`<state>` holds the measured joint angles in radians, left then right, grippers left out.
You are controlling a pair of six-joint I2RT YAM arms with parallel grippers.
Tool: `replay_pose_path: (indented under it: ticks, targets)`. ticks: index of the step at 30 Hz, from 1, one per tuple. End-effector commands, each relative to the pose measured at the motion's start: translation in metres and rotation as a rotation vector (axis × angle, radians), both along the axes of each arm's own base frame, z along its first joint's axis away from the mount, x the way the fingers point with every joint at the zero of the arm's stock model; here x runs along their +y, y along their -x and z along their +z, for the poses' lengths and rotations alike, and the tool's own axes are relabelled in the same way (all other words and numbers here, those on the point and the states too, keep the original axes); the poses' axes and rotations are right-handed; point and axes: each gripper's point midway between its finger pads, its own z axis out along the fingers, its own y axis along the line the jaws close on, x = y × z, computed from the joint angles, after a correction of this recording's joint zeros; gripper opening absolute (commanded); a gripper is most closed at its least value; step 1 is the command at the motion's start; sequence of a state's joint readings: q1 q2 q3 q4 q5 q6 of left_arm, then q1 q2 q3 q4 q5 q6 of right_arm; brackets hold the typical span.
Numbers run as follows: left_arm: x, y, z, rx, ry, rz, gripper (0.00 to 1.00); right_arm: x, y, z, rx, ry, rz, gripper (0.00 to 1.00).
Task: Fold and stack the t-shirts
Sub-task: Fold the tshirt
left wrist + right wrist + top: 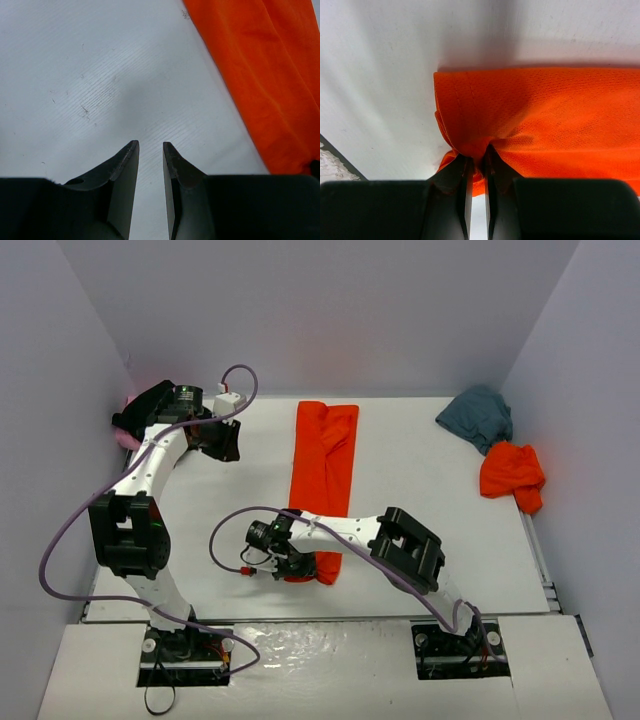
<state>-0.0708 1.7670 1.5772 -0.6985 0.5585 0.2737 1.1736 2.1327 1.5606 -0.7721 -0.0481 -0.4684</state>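
Two orange-red tees in shot. The folded orange-red t-shirt [322, 475] lies as a long strip down the middle of the frame. The right fingers [454, 176] are clamped on its hem at the lower end, cloth bunched between them. The left fingers [123, 165] sit a little apart over bare surface [420, 520] at upper left, gripping nothing, with the strip off to their right in frame. A crumpled orange-red t-shirt [512, 475] and a teal-grey t-shirt [477, 415] touch at upper right, and a bit of pink t-shirt [127, 436] peeks out far left. The surface is white, finely ribbed and lightly scuffed, with plain pale walls [330, 310] on three sides.
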Motion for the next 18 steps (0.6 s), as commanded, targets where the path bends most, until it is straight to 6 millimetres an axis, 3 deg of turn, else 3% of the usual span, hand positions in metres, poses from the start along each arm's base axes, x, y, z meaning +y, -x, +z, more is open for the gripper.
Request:
replay_pose_path:
  ticks: [1,18]
  targets:
    - [-0.004,-0.015,0.036,-0.110,0.032,-0.021,0.23,0.004,0.021,-0.025,0.088,-0.008,0.005,0.00]
    - [-0.013,-0.007,0.041,-0.087,0.061,-0.062,0.22,0.056,0.091,0.083,0.200,-0.217,0.227,0.00]
